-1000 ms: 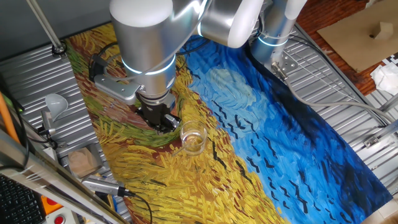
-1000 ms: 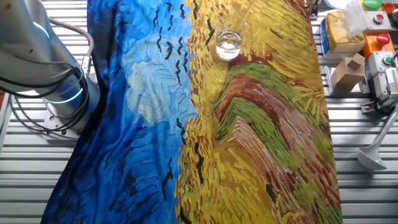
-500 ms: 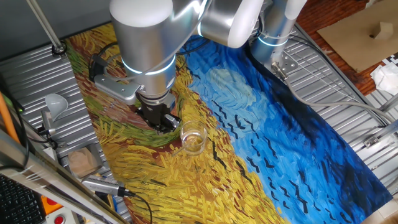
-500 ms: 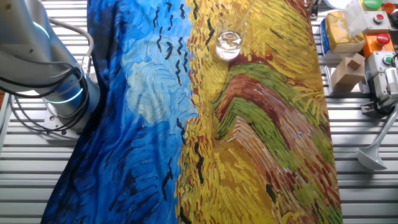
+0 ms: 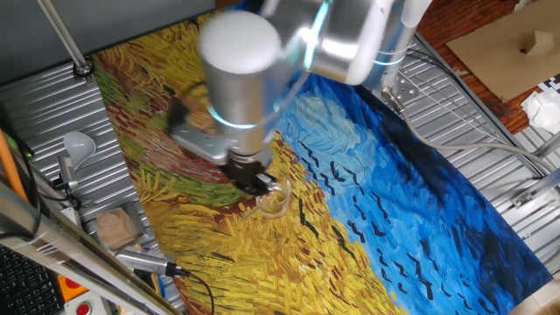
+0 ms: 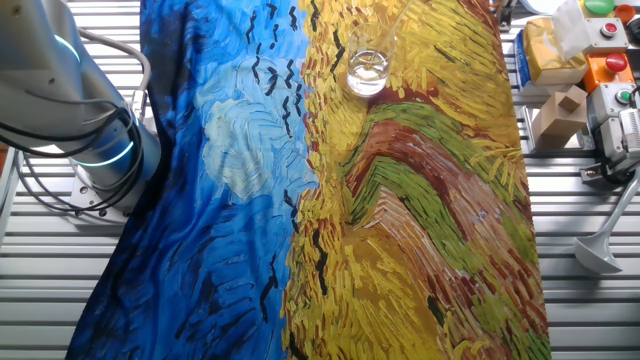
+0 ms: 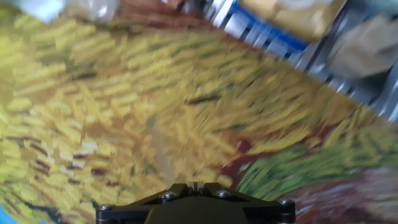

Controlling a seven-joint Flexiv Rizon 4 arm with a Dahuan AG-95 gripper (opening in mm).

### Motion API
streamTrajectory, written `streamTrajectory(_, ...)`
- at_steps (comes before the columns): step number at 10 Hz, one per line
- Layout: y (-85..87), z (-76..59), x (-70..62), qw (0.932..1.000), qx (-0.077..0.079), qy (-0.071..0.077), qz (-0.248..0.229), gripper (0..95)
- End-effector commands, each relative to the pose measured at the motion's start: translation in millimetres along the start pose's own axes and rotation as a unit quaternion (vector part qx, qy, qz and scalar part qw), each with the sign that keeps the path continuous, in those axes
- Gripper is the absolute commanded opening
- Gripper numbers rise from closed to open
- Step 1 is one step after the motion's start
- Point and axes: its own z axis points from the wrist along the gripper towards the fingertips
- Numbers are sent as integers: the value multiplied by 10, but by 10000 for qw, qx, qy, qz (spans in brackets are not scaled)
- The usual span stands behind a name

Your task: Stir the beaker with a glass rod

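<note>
The beaker [image 5: 275,198] is a short clear glass standing on the yellow part of the painted cloth; it also shows in the other fixed view [image 6: 368,70] near the top. My gripper [image 5: 260,184] is well above the cloth, higher than the beaker's rim. In the hand view the gripper [image 7: 194,184] has its jaws closed together. A faint clear streak, the glass rod [image 7: 165,152], runs out from them over blurred yellow cloth. The gripper does not show in the other fixed view.
A white ladle [image 5: 79,144] lies on the metal grating left of the cloth and also shows in the other fixed view [image 6: 600,250]. A brown block [image 5: 115,227], boxes [image 6: 565,110] and button units [image 6: 610,70] sit past the cloth's edge. The robot base [image 6: 90,150] stands beside the blue side.
The arm has swung to the right, carrying the gripper from a spot left of the beaker to one nearer it. The beaker has not moved.
</note>
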Motion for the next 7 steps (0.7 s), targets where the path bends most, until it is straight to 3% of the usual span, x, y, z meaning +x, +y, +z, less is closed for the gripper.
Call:
streamTrajectory(1,-1,2,-25,10000,-45,1,53,0)
streamTrajectory(7,-1,2,-25,10000,-36,-12,85,0)
